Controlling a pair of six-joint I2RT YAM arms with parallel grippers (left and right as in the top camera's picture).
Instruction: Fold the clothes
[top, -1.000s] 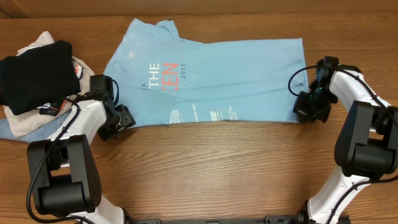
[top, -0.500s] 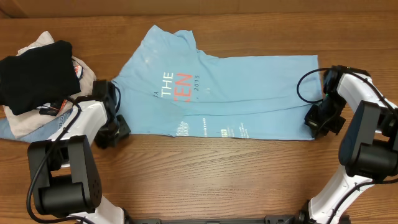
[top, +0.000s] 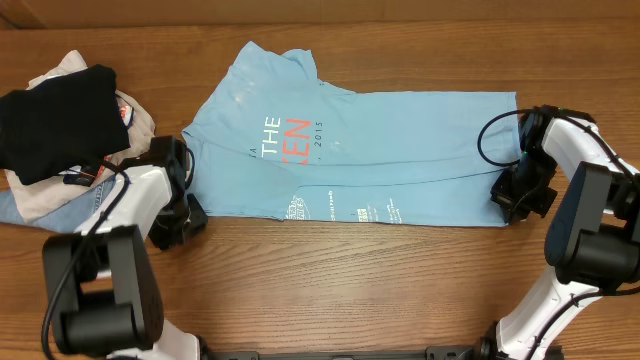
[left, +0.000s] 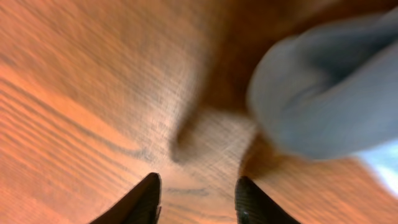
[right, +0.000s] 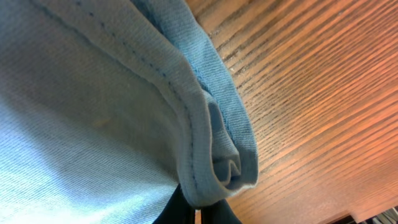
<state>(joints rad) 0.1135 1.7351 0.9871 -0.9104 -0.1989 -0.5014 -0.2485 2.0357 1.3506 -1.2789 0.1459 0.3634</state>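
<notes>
The light sky-blue T-shirt (top: 380, 150) lies across the table, folded lengthwise, with red and white lettering (top: 285, 135) facing up. My left gripper (top: 188, 218) is at the shirt's front left corner. In the left wrist view its fingers (left: 196, 183) are open over bare wood, with a blurred fold of the shirt (left: 323, 93) just beyond them. My right gripper (top: 512, 200) is at the shirt's front right corner. In the right wrist view it (right: 198, 208) is shut on the rolled hem of the shirt (right: 93, 93).
A pile of other clothes sits at the far left: a black folded garment (top: 50, 115) on a beige one (top: 135, 115), with blue jeans (top: 10, 205) beneath. Bare wooden table (top: 350, 290) runs along the front.
The shirt has slid right and toward the front edge. My right gripper moved with it. My left gripper now holds no cloth.
</notes>
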